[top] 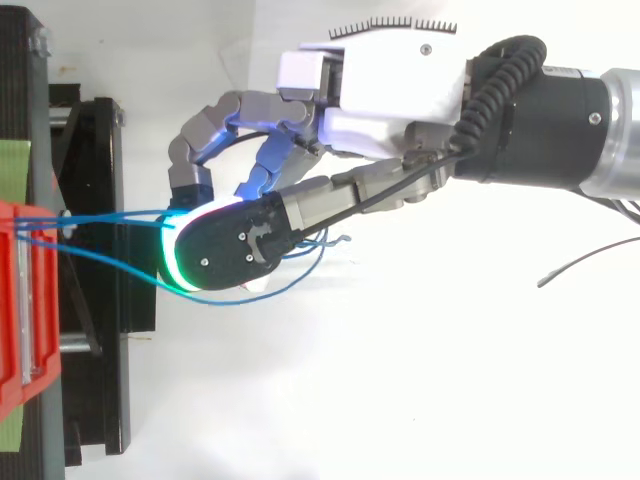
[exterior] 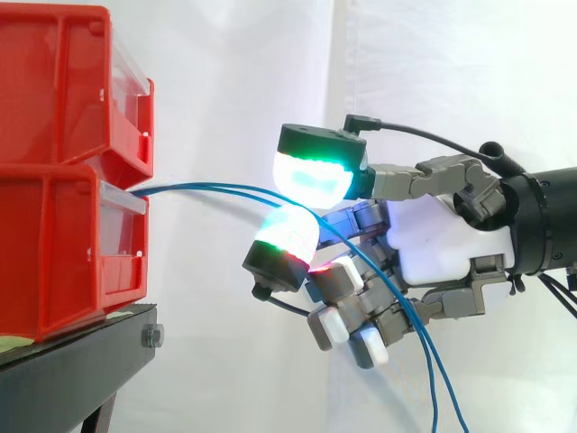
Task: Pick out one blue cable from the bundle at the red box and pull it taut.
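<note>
The two red boxes sit stacked on the black stand (exterior: 81, 361), and the bundle (top: 100, 214) comes out of the front of the lower red box (exterior: 54, 244). Your arm (top: 540, 110) reaches in from the right, with the hand (exterior: 442, 239) held just short of the boxes, apart from them.

From the side, the two big glowing pads (exterior: 311, 171) are closed one over the other, and the blue cable (exterior: 207, 187) runs from the box mouth straight into the seam between them. I judge that as a pinch on the cable. The other fingers are curled in under the palm and hold nothing you can see. A second strand (top: 240, 299) sags around the outside of the hand in a slack loop and looks free of the pinch, though where the strands cross at the pads you cannot be fully sure that only one is caught.

So you are at the end of the picking step; the pull has not done its work yet, as the held cable arcs softly between box and pads. What comes next calls for a steady draw away from the box, keeping the pinch firm, until that arc straightens. Watch that the loose strand does not ride along.
</note>
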